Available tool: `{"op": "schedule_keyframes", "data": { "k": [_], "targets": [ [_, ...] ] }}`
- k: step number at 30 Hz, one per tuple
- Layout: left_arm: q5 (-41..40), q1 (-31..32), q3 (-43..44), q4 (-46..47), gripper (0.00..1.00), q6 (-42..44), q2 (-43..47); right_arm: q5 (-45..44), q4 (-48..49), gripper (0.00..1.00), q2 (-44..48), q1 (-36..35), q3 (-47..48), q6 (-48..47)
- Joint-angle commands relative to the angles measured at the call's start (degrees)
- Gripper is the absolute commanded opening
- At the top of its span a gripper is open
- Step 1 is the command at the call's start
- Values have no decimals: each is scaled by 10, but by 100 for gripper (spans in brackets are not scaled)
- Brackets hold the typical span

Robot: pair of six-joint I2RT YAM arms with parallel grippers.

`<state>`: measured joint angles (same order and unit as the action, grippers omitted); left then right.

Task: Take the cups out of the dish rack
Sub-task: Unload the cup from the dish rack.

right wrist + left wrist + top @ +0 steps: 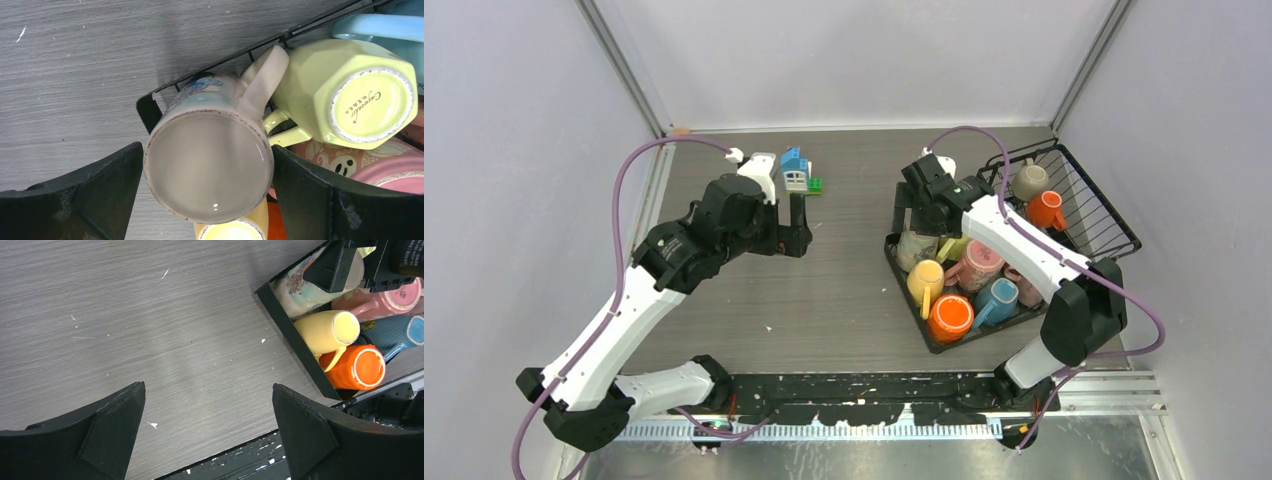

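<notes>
The black wire dish rack (1084, 205) stands at the right of the table. Its tray holds a cream cup (913, 250), a yellow cup (925, 282), an orange cup (951, 318), a pink cup (977, 265), a blue cup (997, 300) and a lime cup (951, 247). Its raised basket holds a grey-cream cup (1029, 181) and an orange cup (1046, 210). My right gripper (207, 192) is open, with its fingers on either side of the cream cup (210, 170) at the rack's corner (149, 107). My left gripper (209, 425) is open and empty over bare table, left of the rack (295, 342).
A small blue-and-white toy house with a green block (796, 171) stands at the back of the table beside my left wrist. The lime cup (350, 90) lies against the cream cup's handle. The grey walls close in on the left, back and right.
</notes>
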<state>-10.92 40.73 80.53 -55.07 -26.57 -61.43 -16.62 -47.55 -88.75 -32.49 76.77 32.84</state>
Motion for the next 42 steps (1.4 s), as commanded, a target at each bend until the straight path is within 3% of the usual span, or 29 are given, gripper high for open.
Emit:
{"op": "schedule_keyframes", "data": {
  "k": [1, 10, 18, 25, 42],
  "targets": [
    [0, -2, -13, 21, 100, -4, 9, -8, 15, 97, -3, 2, 12, -9],
    [8, -3, -42, 52, 100, -23, 19, 0, 12, 76, -13, 2, 22, -10],
    [41, -3, -88, 85, 100, -64, 28, 6, 3, 39, -4, -1, 27, -9],
    [55, -3, -119, 111, 100, -86, 28, -4, -12, 19, 18, -2, 49, -7],
    [86, -3, -169, 238, 98, -181, -3, -19, -58, 8, 70, -7, 131, -7]
  ]
}}
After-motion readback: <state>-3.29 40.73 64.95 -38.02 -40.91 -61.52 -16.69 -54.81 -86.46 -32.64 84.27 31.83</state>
